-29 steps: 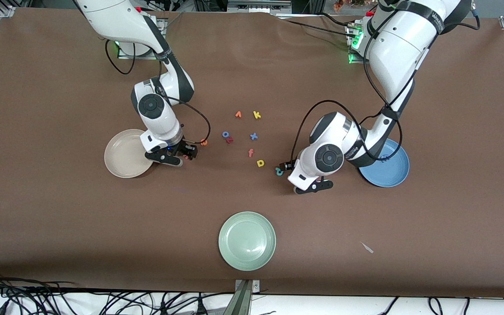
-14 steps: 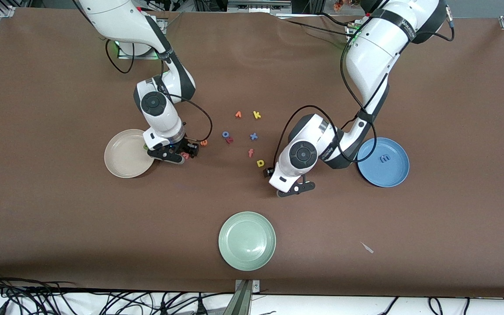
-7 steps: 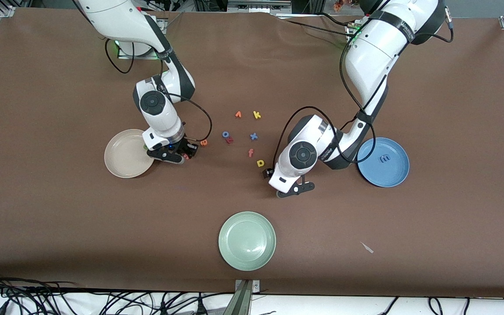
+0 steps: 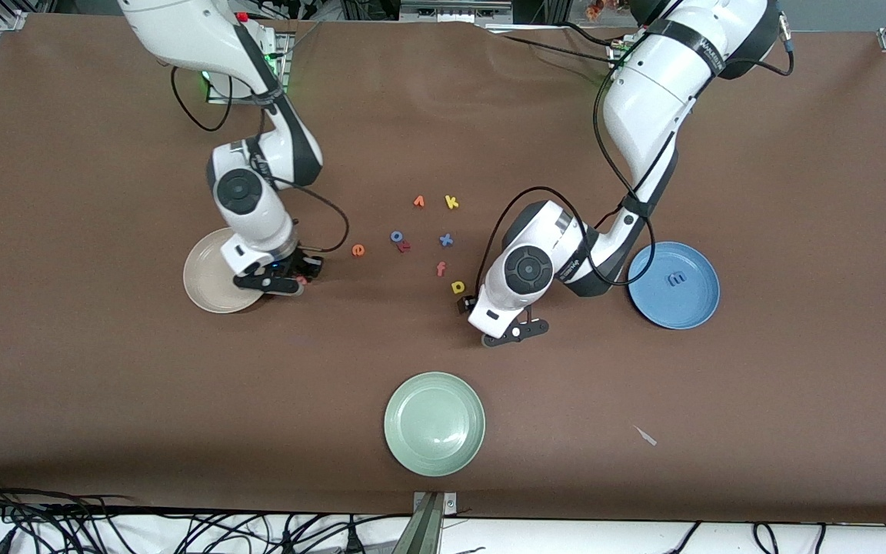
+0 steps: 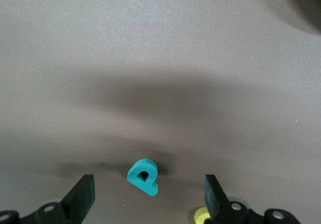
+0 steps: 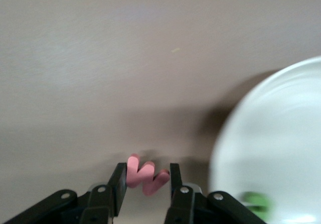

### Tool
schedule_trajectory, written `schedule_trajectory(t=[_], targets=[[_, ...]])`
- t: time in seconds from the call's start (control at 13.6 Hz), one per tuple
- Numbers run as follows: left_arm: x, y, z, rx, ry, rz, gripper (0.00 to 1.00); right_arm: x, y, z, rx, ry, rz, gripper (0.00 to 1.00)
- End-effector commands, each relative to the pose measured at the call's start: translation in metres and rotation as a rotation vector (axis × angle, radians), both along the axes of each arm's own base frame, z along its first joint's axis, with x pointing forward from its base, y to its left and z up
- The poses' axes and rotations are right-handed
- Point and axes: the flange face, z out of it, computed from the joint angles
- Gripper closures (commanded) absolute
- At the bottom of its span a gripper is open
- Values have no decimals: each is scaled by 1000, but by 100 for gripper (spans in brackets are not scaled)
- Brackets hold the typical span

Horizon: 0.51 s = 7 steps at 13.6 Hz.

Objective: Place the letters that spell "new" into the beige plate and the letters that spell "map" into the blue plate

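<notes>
On the brown table [image 4: 104, 385] you have three plates: the beige plate [image 4: 208, 281] toward the right arm's end, the blue plate [image 4: 689, 304] toward the left arm's end, and a pale green plate [image 4: 434, 423] nearest the front camera. You see two grippers. The right gripper [image 6: 145, 179] pinches the salmon-pink w [image 6: 146, 176] just beside the beige plate's rim, where a green letter [image 6: 257, 201] lies. The left gripper [image 5: 149, 196] hangs with jaws spread around the teal p [image 5: 143, 176] on the table. One blue m [image 4: 675, 278] lies in the blue plate. Between the arms lie seven loose letters, among them the orange e [image 4: 358, 249] and the yellow k [image 4: 457, 287].
</notes>
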Motion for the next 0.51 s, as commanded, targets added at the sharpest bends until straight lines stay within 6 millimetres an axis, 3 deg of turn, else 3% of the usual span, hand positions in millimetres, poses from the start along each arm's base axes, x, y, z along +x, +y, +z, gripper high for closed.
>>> schedule_trajectory(t=[0.0, 0.29, 0.44], targets=[[4, -4, -3, 12, -21, -1, 4, 0, -42, 33, -5, 47, 95, 86], [5, -4, -6, 9, -27, -3, 6, -28, -120, 37, -5, 94, 184, 81], [3, -3, -9, 34, -39, -19, 11, -36, -147, 35, -4, 109, 202, 70]])
